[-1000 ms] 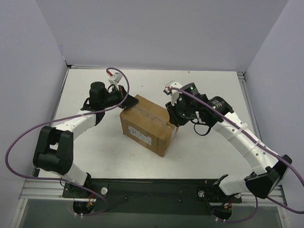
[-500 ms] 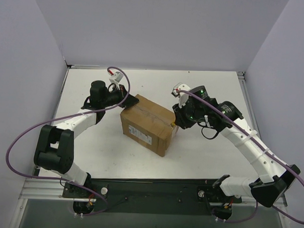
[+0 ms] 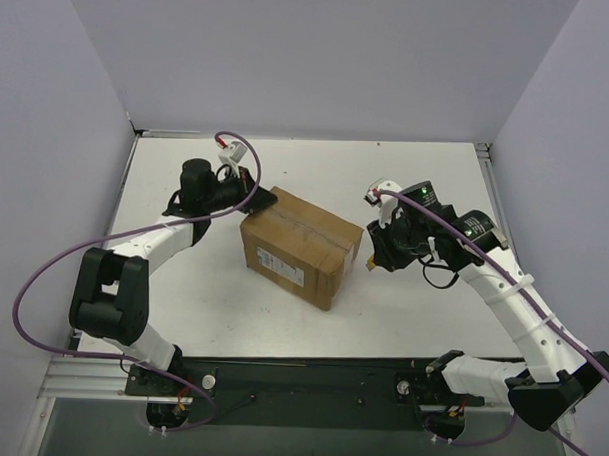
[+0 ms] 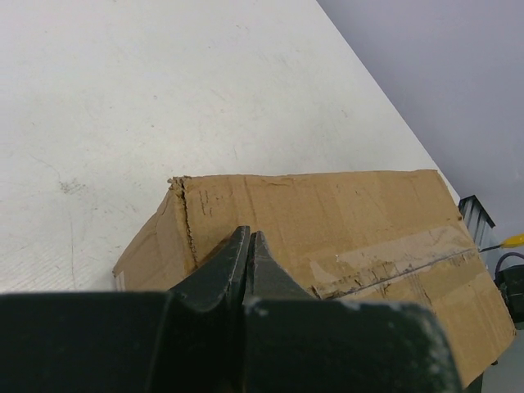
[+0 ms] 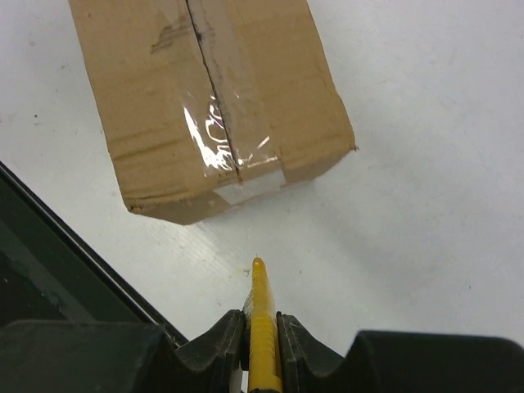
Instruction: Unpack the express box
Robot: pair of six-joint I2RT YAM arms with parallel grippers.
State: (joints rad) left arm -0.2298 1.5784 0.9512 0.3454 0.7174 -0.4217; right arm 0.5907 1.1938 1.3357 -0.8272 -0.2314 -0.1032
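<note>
One yellow stick (image 5: pixel 259 282) clamped in right tool (image 5: pixel 262 318); left tool (image 4: pixel 250 236) closed at creased express box (image 4: pixel 344 209).

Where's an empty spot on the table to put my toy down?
The far strip of the table behind the box is bare, and the near strip before the black rail. Either end of the box is crowded by jaws.

Left arm (image 3: pixel 154 245), right arm (image 3: pixel 503 285): jaws closed.
</note>
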